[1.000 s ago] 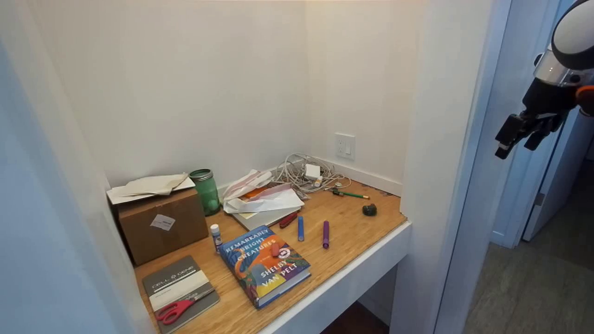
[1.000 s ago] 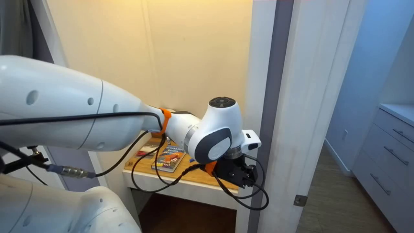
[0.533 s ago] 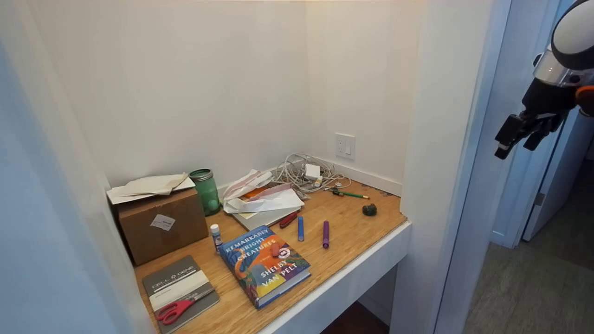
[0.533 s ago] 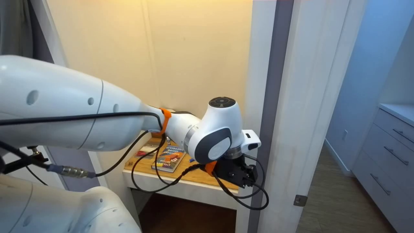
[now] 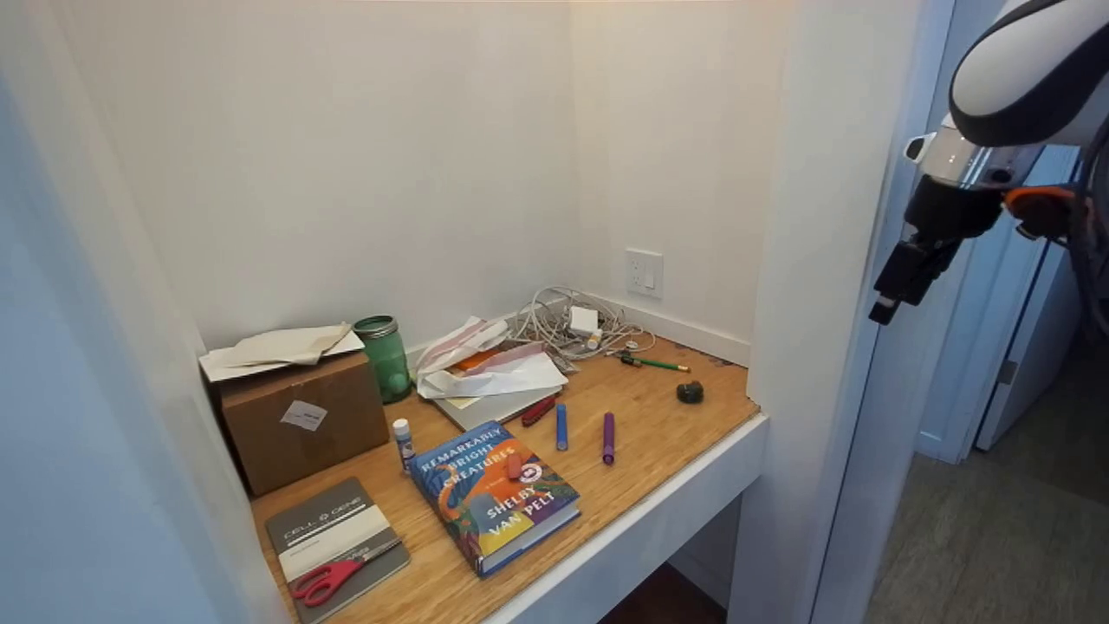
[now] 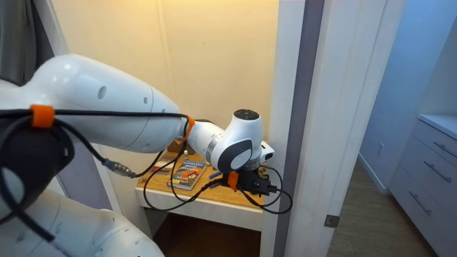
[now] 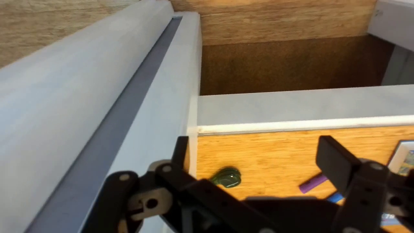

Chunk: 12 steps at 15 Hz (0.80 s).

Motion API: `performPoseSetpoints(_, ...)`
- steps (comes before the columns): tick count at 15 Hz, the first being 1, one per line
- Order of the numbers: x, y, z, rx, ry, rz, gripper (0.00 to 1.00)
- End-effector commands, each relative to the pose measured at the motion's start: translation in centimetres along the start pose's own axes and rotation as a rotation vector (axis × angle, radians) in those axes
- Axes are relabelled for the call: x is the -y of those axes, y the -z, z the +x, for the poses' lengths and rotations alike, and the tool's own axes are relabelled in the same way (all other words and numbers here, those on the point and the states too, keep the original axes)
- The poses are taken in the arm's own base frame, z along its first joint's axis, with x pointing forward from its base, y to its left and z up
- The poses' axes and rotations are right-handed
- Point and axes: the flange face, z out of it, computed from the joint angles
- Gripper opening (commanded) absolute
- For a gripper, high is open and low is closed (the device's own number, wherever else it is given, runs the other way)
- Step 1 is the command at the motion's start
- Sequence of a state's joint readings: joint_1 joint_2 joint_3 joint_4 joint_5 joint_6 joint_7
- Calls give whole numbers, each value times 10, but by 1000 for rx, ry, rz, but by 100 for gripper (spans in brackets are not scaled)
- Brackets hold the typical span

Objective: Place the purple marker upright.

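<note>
- Far left in an exterior view: a brown cardboard box point(image 5: 303, 429), and nearer the front a grey notebook point(image 5: 333, 537) with red scissors point(image 5: 325, 582) on it; they rest on a wooden counter point(image 5: 667, 426), and none of them seems part of the job.
- Middle: a colourful book point(image 5: 485, 494) lying flat; then, apart from it, a blue marker point(image 5: 562, 428) on its side — similar in shape to the one wanted, but not it.
- Right of the blue marker, with bare wood between: the purple marker point(image 5: 608, 438); it lies on its side on the counter, one end toward the front edge; standing it up is not yet done.
- Farther right: a small dark round object point(image 5: 690, 393); too unclear to name.
- Far right, in the air and well apart from the purple marker: the end effector point(image 7: 254, 150); the wrist view shows its fingers point(image 7: 334, 161) spread wide, nothing held between them; the task looks barely begun — left to do, I judge: reach over, grip the purple marker, lift it, turn it on end, set it down, let go.
</note>
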<state>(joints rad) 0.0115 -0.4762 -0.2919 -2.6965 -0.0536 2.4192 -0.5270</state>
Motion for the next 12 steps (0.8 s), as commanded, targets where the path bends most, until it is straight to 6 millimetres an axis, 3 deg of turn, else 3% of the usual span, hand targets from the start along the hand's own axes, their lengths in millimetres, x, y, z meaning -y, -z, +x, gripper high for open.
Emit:
performPoseSetpoints(1,6,-15,33,73,168,85,100)
performPoseSetpoints(7,14,-37,80,209,447,173,100)
performPoseSetpoints(9,14,-42,94,220,464,214,100)
performPoseSetpoints(10,17,-32,71,196,425,163,100)
performPoseSetpoints(12,16,-40,83,217,441,185,100)
